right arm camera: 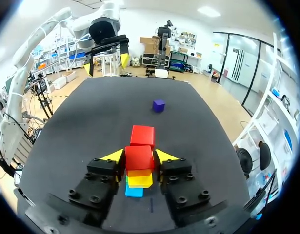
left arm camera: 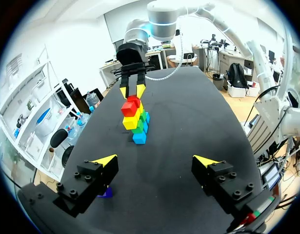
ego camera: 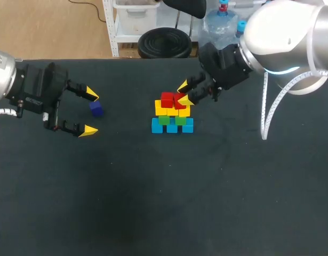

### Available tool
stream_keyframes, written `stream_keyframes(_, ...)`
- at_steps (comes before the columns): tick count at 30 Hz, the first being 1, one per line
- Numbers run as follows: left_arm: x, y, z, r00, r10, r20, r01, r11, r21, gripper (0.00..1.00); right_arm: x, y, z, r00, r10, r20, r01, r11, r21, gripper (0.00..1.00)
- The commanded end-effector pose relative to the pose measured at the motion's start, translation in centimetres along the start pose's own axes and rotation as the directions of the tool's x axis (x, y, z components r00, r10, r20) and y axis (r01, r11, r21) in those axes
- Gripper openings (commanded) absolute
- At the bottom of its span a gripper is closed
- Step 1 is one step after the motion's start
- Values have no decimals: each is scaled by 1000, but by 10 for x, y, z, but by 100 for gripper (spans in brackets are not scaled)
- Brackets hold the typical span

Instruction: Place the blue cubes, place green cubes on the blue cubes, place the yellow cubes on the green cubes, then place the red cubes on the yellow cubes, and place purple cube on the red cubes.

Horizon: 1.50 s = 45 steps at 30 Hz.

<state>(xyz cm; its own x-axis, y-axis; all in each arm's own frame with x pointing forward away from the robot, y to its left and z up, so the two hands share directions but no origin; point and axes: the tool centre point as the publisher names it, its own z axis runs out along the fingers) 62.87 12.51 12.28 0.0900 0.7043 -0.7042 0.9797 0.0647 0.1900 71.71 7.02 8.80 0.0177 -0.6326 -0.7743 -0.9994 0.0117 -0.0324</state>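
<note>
The right pincer [ego camera: 184,93] is opening around a red cube [right arm camera: 139,157]. Its two yellow tips are at the cube's opposite faces, and the cube sits on top of the stack [ego camera: 172,114] in the middle of the bench [ego camera: 206,202]. A second red cube [right arm camera: 142,135] lies just ahead of the fingers, on the same level and touching the first one. Directly under the pincer, a yellow cube [right arm camera: 140,180] and the edge of a blue cube [right arm camera: 134,191] show below the first red cube.

The left pincer [ego camera: 90,112] stands wide apart and grips nothing, well to the left of the stack. The purple cube [ego camera: 96,109] lies on the bench between its open fingers, close to the farther one. In the left wrist view the cube is tucked partly under that finger [left arm camera: 91,183].

By count there are two red cubes and one purple cube. From above, the stack shows three blue cubes [ego camera: 172,127] in the bottom row and two green cubes [ego camera: 164,120] on them. Above these is a yellow layer [ego camera: 165,110] of three cubes.
</note>
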Motion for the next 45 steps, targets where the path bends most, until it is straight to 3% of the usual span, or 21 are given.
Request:
stream_keyframes(1,2,-1,0,1000,4,6,-4,1000,-3,100,0,-2,1,1000,3,0,-3,1000,-3,95)
stream_keyframes(2,2,-1,0,1000,4,6,-4,1000,-3,100,1,-2,0,1000,4,0,-4,1000,-2,100)
stream_keyframes(13,2,-1,0,1000,4,6,-4,1000,-3,100,3,-2,-7,1000,17,-1,-17,1000,14,100)
stream_keyframes(22,2,-1,0,1000,4,6,-4,1000,-3,100,9,-1,-35,1000,29,5,-29,998,63,100)
stream_keyframes(35,2,-1,0,1000,4,6,-4,1000,-3,100,44,12,-93,986,83,146,-96,992,84,100)
stream_keyframes(45,2,-1,0,1000,4,6,-4,1000,-3,100,59,26,-116,980,91,180,-106,992,75,100)
